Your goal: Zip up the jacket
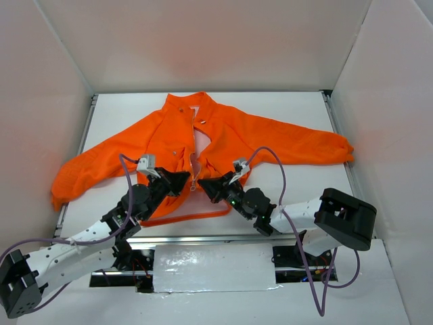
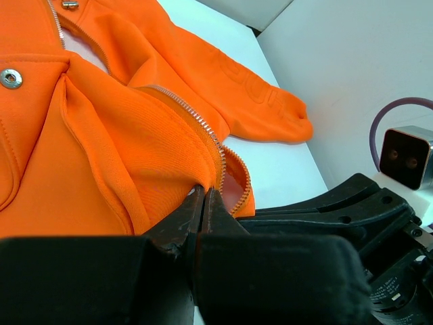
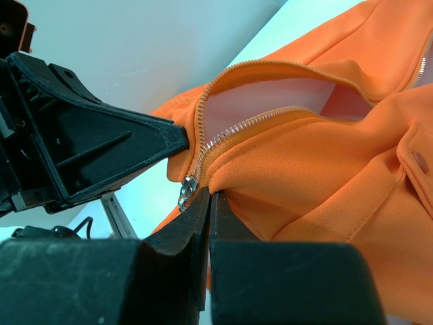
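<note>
The bright orange jacket (image 1: 230, 128) lies spread on the white table (image 1: 298, 108), collar at the far side, sleeves out to both sides, its front open at the top with pale lining showing. My left gripper (image 1: 181, 181) is shut on the jacket's left front edge, right beside the zipper teeth (image 2: 196, 122), near the hem. My right gripper (image 1: 208, 185) is shut on the jacket's (image 3: 325, 162) right front edge, just next to the silver zipper slider (image 3: 185, 191). In the left wrist view my left gripper (image 2: 205, 191) pinches a fold of the jacket (image 2: 101, 149). My right gripper (image 3: 212, 195) shows the same pinch.
White walls (image 1: 54, 81) enclose the table on three sides. A metal rail (image 1: 74, 156) runs along the left edge. A foil-covered plate (image 1: 213, 267) sits between the arm bases. Purple cables (image 1: 284, 176) loop over both arms. The two grippers are almost touching.
</note>
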Tool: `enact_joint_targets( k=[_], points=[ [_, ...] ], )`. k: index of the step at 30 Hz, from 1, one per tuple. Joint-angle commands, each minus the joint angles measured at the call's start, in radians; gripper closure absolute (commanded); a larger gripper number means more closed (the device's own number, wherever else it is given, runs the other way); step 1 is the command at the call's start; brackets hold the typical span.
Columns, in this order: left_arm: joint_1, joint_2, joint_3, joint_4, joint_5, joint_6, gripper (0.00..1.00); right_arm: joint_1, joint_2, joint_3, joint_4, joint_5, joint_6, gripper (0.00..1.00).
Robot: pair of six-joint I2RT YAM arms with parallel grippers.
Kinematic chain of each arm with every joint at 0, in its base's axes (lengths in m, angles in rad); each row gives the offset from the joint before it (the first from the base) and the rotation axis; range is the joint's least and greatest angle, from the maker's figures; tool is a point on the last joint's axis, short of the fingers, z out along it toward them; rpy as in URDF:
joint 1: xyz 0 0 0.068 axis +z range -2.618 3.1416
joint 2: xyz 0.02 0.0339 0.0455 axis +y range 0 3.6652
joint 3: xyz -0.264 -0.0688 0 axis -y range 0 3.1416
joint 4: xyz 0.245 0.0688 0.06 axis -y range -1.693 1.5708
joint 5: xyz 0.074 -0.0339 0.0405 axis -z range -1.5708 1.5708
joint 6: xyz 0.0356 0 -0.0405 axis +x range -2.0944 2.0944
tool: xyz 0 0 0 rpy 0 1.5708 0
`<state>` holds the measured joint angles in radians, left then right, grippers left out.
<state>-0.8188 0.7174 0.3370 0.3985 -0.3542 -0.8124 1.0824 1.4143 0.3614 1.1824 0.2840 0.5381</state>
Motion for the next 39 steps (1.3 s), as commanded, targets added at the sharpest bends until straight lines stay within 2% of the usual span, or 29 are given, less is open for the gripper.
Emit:
enact_joint_targets(
  k=[1, 39],
  points=[
    [0.000, -0.001, 0.014, 0.095, 0.021, 0.019, 1.00, 0.011, -0.021, 0.040, 0.019, 0.011, -0.012, 1.00],
    [0.000, 0.020, 0.023, 0.074, 0.030, 0.094, 1.00, 0.005, -0.072, 0.044, -0.044, 0.032, -0.024, 1.00]
  ],
)
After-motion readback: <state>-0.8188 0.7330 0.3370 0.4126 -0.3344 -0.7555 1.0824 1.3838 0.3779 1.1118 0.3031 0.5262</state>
